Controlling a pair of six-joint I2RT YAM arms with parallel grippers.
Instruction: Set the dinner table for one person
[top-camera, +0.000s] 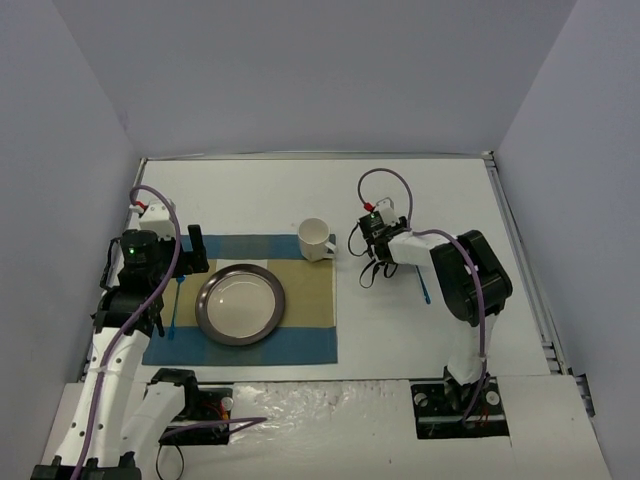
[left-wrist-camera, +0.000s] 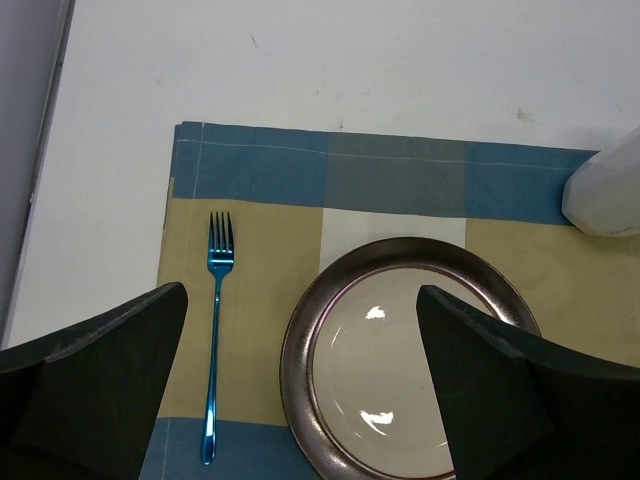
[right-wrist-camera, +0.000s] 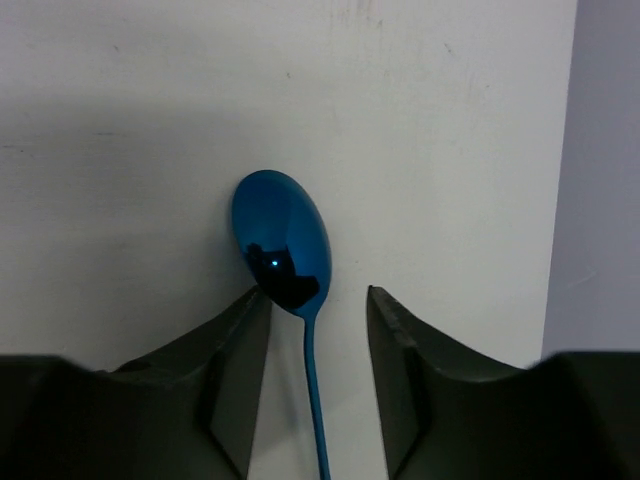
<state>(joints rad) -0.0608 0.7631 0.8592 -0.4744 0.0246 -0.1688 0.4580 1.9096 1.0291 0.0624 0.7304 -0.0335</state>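
The white dinner table (top-camera: 400, 190) carries a blue-and-tan checked placemat (top-camera: 300, 335). On the mat lie a dark-rimmed plate (top-camera: 240, 304) and, to its left, a blue fork (top-camera: 176, 305). A white mug (top-camera: 316, 240) stands at the mat's far right corner. My left gripper (left-wrist-camera: 298, 292) is open and empty, hovering above the fork (left-wrist-camera: 214, 340) and the plate (left-wrist-camera: 400, 380). A blue spoon (right-wrist-camera: 283, 240) lies on the bare table. My right gripper (right-wrist-camera: 318, 292) is open and low, with one finger on each side of the spoon's handle, not touching it. The handle's end shows beside the forearm (top-camera: 424, 290).
The mug's side shows at the right edge of the left wrist view (left-wrist-camera: 605, 195). Grey walls enclose the table on the left, back and right. The right wall (right-wrist-camera: 605, 200) is close to the spoon. The table's left edge (left-wrist-camera: 40, 180) lies left of the mat.
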